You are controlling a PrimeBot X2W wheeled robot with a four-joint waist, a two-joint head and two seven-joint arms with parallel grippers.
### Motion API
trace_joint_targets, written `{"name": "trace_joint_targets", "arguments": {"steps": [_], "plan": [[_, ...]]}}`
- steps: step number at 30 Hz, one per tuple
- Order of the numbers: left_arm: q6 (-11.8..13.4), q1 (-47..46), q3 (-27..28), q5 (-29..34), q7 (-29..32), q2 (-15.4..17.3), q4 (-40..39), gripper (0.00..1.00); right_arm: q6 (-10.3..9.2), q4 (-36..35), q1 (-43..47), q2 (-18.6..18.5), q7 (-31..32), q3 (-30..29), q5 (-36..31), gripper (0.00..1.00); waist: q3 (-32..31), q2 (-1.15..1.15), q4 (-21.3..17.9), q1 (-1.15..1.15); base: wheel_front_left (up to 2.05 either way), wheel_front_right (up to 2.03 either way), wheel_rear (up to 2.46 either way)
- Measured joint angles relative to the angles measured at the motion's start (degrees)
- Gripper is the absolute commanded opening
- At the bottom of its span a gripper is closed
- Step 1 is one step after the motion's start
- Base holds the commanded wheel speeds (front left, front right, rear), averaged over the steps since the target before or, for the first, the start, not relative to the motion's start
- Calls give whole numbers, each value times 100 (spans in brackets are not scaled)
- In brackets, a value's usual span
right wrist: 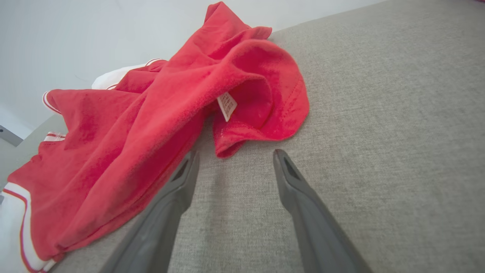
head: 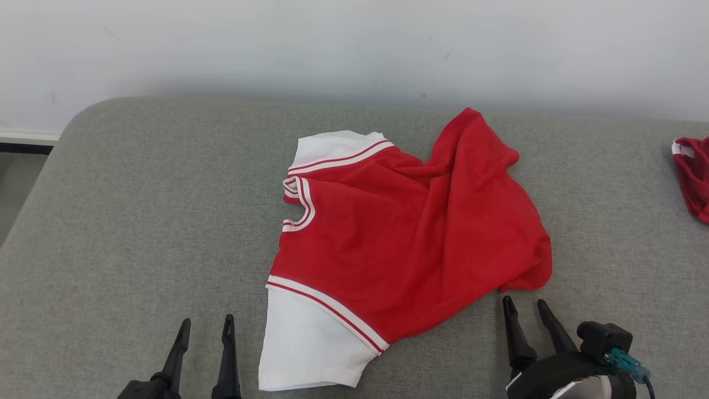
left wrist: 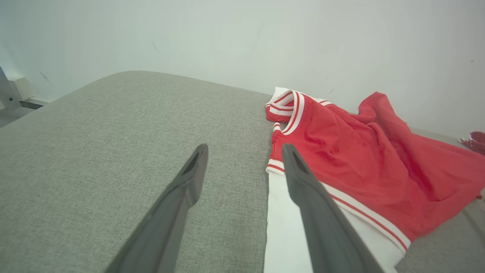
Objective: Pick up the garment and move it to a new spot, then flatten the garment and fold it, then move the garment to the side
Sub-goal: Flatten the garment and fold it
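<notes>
- Garment [head: 410, 238]: red shirt with white sleeves and striped trim. It lies mid-surface on the grey padded top [head: 138, 221], near the wall [head: 332, 44], collar to the robot's left and hem to its right.
- Lay of cloth: rumpled, not flat. The body runs in long diagonal ridges. The far hem corner is peaked up, and the near hem corner is curled over on itself, with a small white label [right wrist: 226, 106] showing inside the curl. The near white sleeve [head: 307, 343] is spread fairly smooth; the far sleeve is partly tucked under.
- Left gripper [head: 206, 320]: jaws spread wide, nothing between them. It hovers well above bare grey fabric just beside the near sleeve's edge. From its own wrist camera 1 finger crosses in front of the sleeve; contact cannot be told.
- Right gripper [head: 524, 301]: jaws also spread wide and empty. Its tips sit just short of the curled hem corner and are not touching it, as far as I can tell.
- Progress, my judgement: early. Whether this spot is the new one cannot be read from here. Flattening is not done, no fold is made, and the move aside is not done. With 2 grippers flanking the near edge, a 2-point pick or a spread of sleeve and hem looks like the step in hand.
- Containers: no bin, basket or tray noted. The padded top is the only bearer, and it carries the garment plus 1 other red-and-white cloth [head: 692, 177] at the far right edge, well apart and bunched.
</notes>
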Motion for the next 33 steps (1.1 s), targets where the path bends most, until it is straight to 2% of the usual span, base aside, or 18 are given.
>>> {"name": "trace_joint_targets", "arguments": {"steps": [11,12,13,14,19,23,27,29,33], "plan": [[-40,-11,-10,1,0,0,12,100,0,630,-569,89,-1,127,-82,100,88,0,110,1,0,0,0],[-41,-12,-7,2,0,0,16,100,0,710,-620,92,-1,132,-144,87,93,0,122,1,0,0,0],[-41,-12,-11,2,0,0,18,100,0,780,-667,98,0,125,-201,38,95,0,134,1,0,0,0],[-41,-12,-8,3,0,1,19,100,0,847,-710,99,0,118,-245,0,95,0,146,1,0,0,0],[-34,-9,8,10,0,0,24,100,0,946,-794,48,-1,63,-578,0,60,0,173,1,0,0,0],[-15,81,34,8,0,1,30,100,0,669,-551,-27,-1,19,-706,0,-14,0,118,1,0,0,0],[4,118,27,-10,0,1,35,100,0,144,-27,-332,-1,20,-759,0,-78,0,7,1,0,0,0],[7,158,16,-29,0,1,20,100,0,-196,359,-628,3,14,-756,0,-105,0,-120,1,0,0,0],[12,196,8,-44,0,0,15,100,0,-716,634,-902,372,220,-400,0,-125,0,-317,0,0,0,0]]}}
